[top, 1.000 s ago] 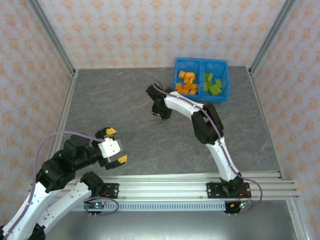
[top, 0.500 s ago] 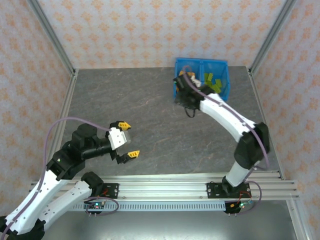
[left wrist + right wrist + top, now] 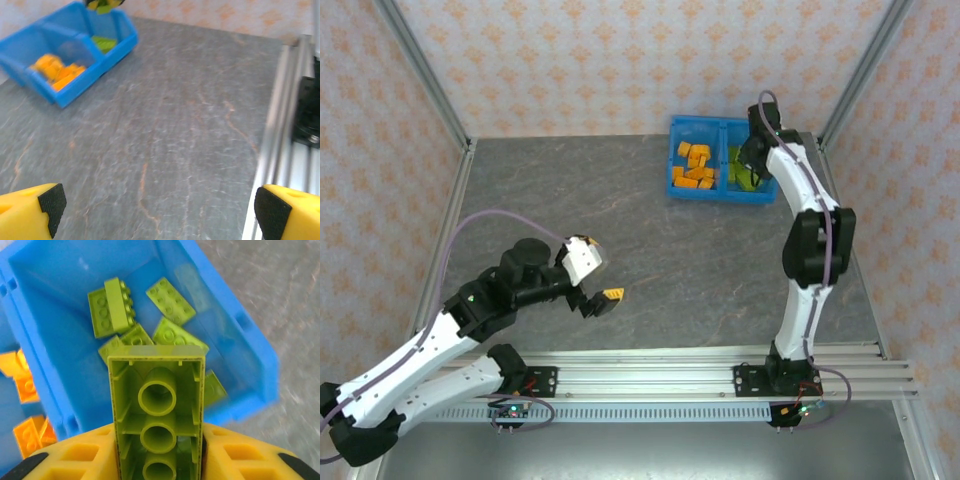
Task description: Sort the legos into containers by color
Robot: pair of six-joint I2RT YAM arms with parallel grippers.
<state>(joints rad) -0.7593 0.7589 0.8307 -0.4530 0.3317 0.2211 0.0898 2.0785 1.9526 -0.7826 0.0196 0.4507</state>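
A lime green lego [image 3: 157, 410] stands on end between the fingers of my right gripper [image 3: 157, 455], hollow underside toward the camera. It hangs over the right compartment of the blue bin [image 3: 252, 357], where several green legos [image 3: 135, 315] lie. Orange legos [image 3: 22, 385] fill the left compartment beyond the divider. From above, my right gripper [image 3: 752, 165] is over the bin [image 3: 720, 197], with orange legos [image 3: 693, 165] and green legos [image 3: 736, 160] inside. My left gripper [image 3: 598, 270] is open above bare table at the near left. Its wrist view [image 3: 161, 207] shows the bin [image 3: 75, 95] far off.
An aluminium rail [image 3: 670, 365] runs along the near table edge and sits to the right of my left gripper [image 3: 280, 125]. Patterned walls and metal posts [image 3: 425, 75] close the back and sides. The grey tabletop [image 3: 570, 200] lies between the two arms.
My right arm has swung from mid-table to above the bin's right compartment, carrying the green lego. My left arm has reached out to the right, still open.
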